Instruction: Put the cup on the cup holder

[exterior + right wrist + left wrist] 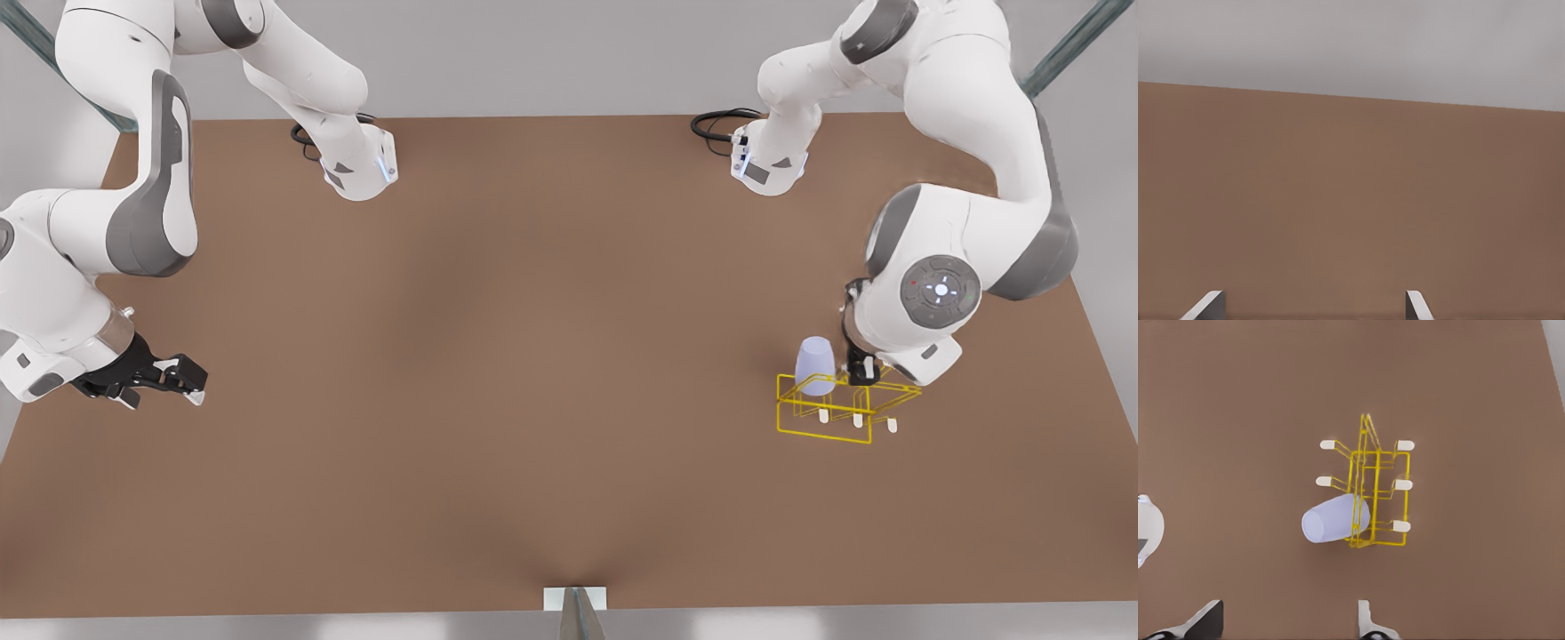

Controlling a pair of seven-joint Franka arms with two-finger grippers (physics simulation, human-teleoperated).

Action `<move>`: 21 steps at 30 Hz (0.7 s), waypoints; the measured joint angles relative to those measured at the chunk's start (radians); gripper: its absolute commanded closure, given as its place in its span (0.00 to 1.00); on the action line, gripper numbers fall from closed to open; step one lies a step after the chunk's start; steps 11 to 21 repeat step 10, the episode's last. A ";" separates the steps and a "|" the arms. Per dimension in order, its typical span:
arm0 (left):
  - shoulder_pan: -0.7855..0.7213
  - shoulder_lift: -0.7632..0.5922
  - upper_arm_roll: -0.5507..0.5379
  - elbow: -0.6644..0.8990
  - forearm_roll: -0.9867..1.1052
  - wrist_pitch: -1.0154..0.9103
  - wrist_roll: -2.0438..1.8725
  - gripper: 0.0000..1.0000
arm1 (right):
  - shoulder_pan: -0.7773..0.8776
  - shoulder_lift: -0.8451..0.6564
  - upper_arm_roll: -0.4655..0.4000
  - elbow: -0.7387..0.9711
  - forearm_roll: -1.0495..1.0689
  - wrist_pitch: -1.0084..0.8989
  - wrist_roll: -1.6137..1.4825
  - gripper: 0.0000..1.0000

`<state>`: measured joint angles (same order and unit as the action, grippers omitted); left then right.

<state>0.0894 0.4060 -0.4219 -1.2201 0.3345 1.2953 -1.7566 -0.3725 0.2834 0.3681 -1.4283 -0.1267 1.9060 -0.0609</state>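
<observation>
Lavender cup [816, 364] sits inverted on holder [836, 411], 4 o'clock on counter [533, 356]. Left claw [1290, 619] above, wide open, empty: retreat straight up. Right claw [182, 384] open, empty, waits at 9 o'clock.

Soft, even light is falling over the whole scene, with no clear single source. The brown table [533, 356] is showing a gentle darker band running down the middle of the front view, narrowing toward the lower centre, while its sides are reading slightly lighter. Hard cast shadows are hardly appearing; the cup holder [845, 409] is throwing almost none. Mild highlights are sitting on the white arm shells in the upper left and upper right of the front view, without harsh glare. Fine wires and edges are looking slightly smeared in all three views. In the right wrist view the grey background is fading smoothly and featureless across the top.
</observation>
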 measured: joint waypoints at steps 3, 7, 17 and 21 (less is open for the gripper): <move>-0.085 -0.171 0.206 -0.235 -0.223 0.158 0.258 0.00 | 0.000 0.000 0.000 -0.001 0.000 0.000 0.003 0.00; -0.092 -0.062 0.223 -0.104 -0.337 0.191 0.541 0.00 | 0.000 0.000 0.000 -0.004 0.000 0.000 0.006 0.00; -0.096 -0.024 0.226 -0.093 -0.368 0.204 0.716 0.00 | -0.001 0.001 0.000 -0.005 0.000 0.000 0.008 0.00; -0.096 -0.024 0.226 -0.093 -0.368 0.204 0.716 0.00 | -0.001 0.001 0.000 -0.005 0.000 0.000 0.008 0.00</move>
